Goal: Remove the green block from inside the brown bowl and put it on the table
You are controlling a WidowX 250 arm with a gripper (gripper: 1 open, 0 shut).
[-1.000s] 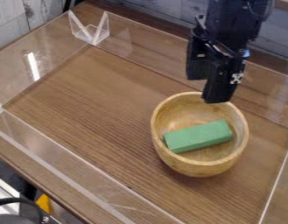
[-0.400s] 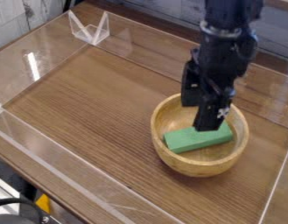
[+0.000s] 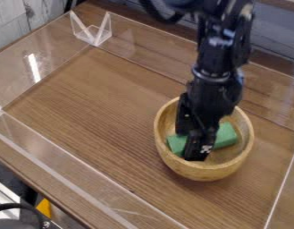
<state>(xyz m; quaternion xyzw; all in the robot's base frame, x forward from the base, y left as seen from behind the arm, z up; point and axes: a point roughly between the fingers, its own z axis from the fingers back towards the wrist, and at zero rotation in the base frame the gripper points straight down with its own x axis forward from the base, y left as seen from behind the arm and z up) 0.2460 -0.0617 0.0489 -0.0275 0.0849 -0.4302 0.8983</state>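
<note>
The brown bowl (image 3: 205, 166) sits on the bench (image 3: 101, 98), toward the right side. Inside it lies the green block (image 3: 229, 135), flat on the bowl's floor. Only parts of the block show: a green stretch to the right of the arm and a smaller green bit at the left, with the black tool covering its middle.

The black arm comes down from the top of the view, and its claw (image 3: 199, 143) points straight down into the bowl, low inside the rim and right over the block. The claw's fingers stand apart, as wide as they go, one on each side of the block's middle. Whether the tips already touch the block or the bowl's floor cannot be told from this angle.

Low clear walls (image 3: 65, 192) run around the bench's edges, and a folded clear piece (image 3: 90, 29) stands at the far left corner, well apart from the bowl.
</note>
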